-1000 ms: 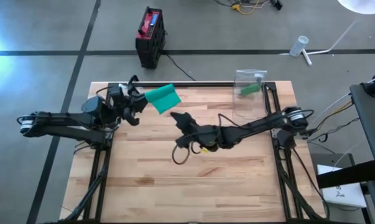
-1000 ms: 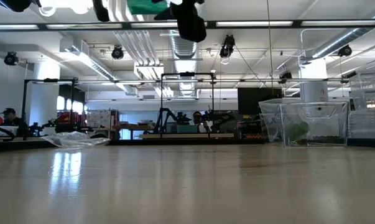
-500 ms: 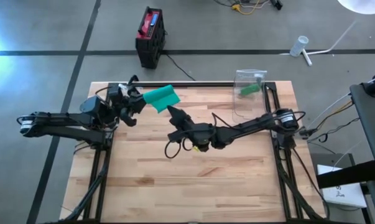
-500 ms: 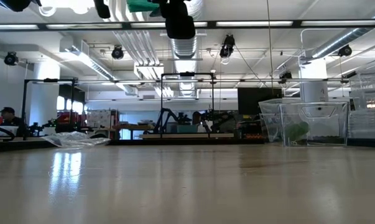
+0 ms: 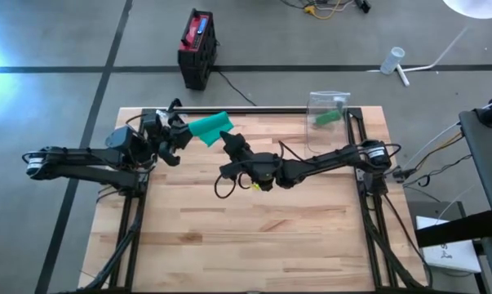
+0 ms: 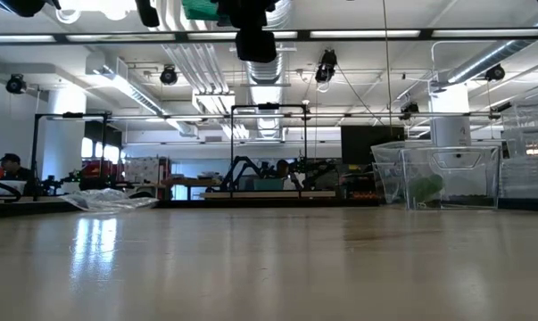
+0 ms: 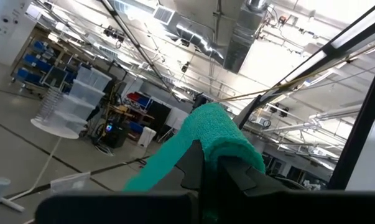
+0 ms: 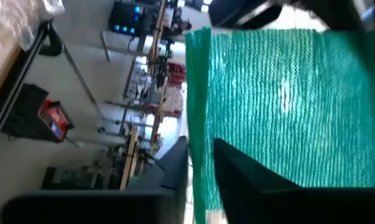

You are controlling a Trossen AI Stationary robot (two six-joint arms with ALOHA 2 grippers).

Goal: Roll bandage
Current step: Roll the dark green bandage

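The green bandage [image 5: 210,126] hangs in the air over the table's far left part, between my two grippers. My left gripper [image 5: 180,131] is shut on its left end. My right gripper [image 5: 227,140] reaches in from the right, its fingers closing on the bandage's right end. In the right wrist view the ribbed cloth [image 8: 287,93] fills the right half of the picture. In the low view both grippers and a bit of green bandage [image 6: 202,9] show at the top edge, high above the table. My left gripper holds the bandage's left end [image 7: 221,140], which lies folded over its fingertips; the fingers slant upward. The bandage is lifted clear of the table. My right gripper is closing on the bandage's free right end near one long edge [image 8: 199,177] with its two fingers [image 8: 243,171], which point level from the table's right.
A clear plastic box [image 5: 328,121] with green things inside stands at the table's far right. A black and red case [image 5: 197,47] sits on the floor beyond the far edge. A cable loop [image 5: 222,187] hangs under my right arm. The table's near half is bare wood [image 5: 254,245].
My right gripper has moved toward the table's left and far edge, up to the bandage's free end. The bandage has stayed up in my left gripper.
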